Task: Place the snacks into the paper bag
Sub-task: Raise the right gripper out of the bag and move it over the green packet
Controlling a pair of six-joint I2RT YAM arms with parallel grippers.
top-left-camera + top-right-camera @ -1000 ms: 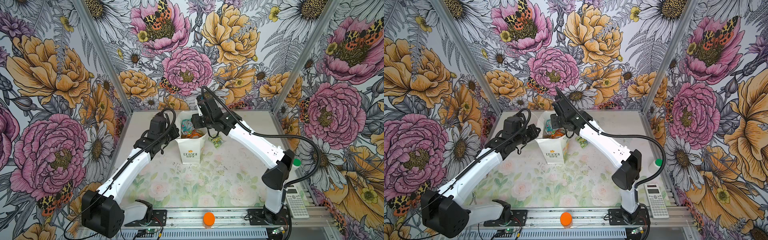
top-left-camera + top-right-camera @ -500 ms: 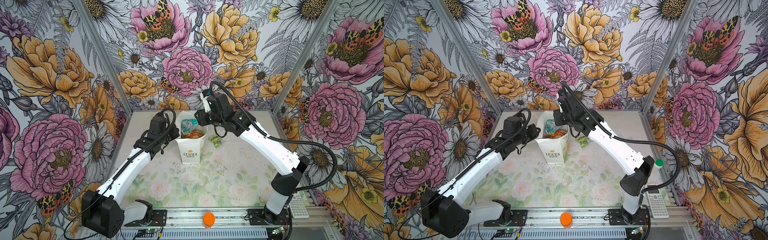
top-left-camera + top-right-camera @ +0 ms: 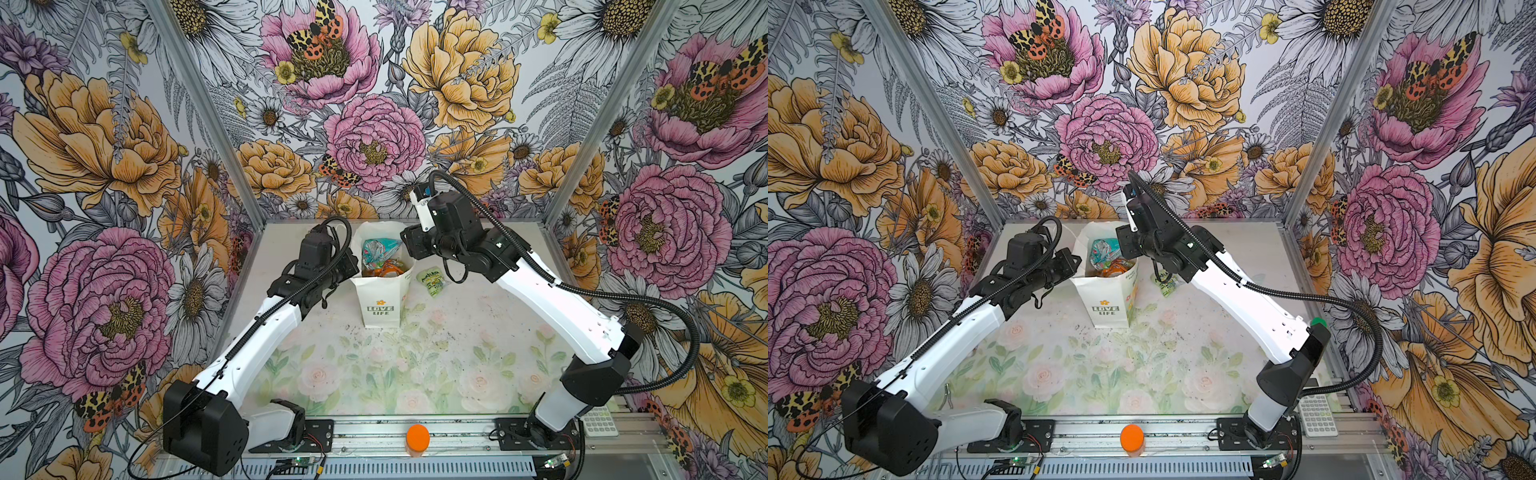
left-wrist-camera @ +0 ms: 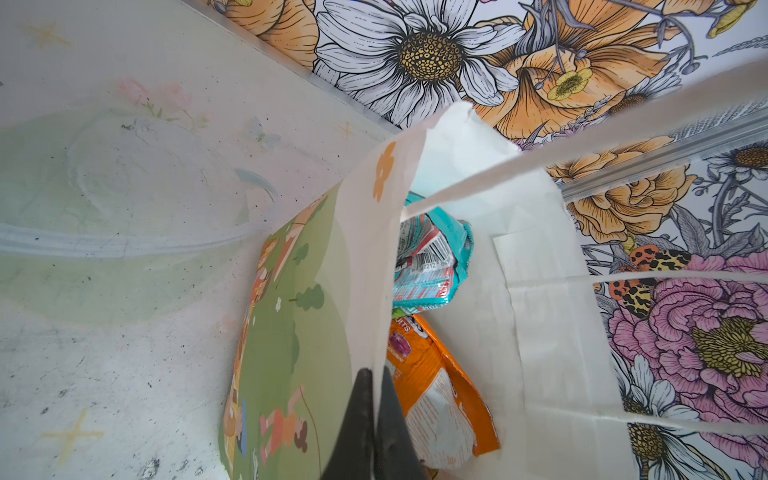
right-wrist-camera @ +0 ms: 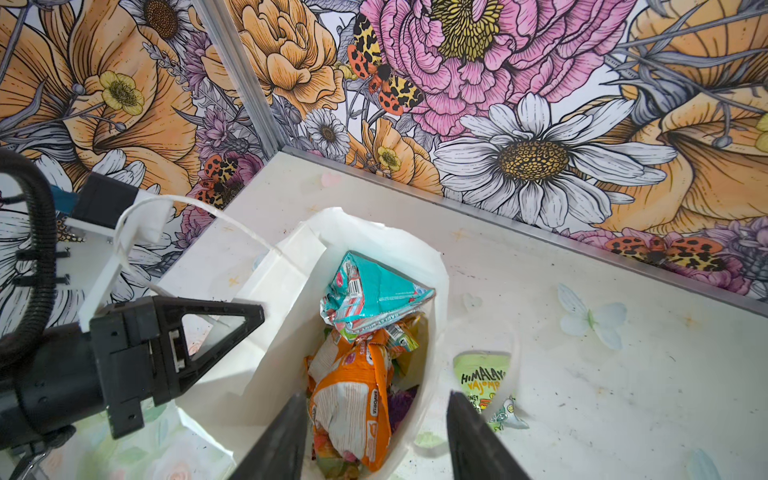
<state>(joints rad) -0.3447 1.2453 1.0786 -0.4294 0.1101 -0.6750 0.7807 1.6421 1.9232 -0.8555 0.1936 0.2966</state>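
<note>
1. The upright white paper gift bag [image 3: 382, 307] stands centrally, toward the far side; the left gripper [image 4: 374, 376] is clamped on its left rim.
2. The right gripper [image 5: 376, 399] hangs above the bag's right rim, fingers apart, empty.
3. One pale green crinkly plastic snack packet [image 3: 434, 281] lies just right of the bag: light, soft, slippery (probably crumples), so pinch a sealed edge.

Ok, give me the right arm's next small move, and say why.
Probably swing the right gripper off the upright white paper bag to the pale green crinkly snack packet lying on the table beside it. Its jaws stand open and empty over the bag, that packet is the only one seen outside, and the left gripper pinches the bag's wall.
</note>
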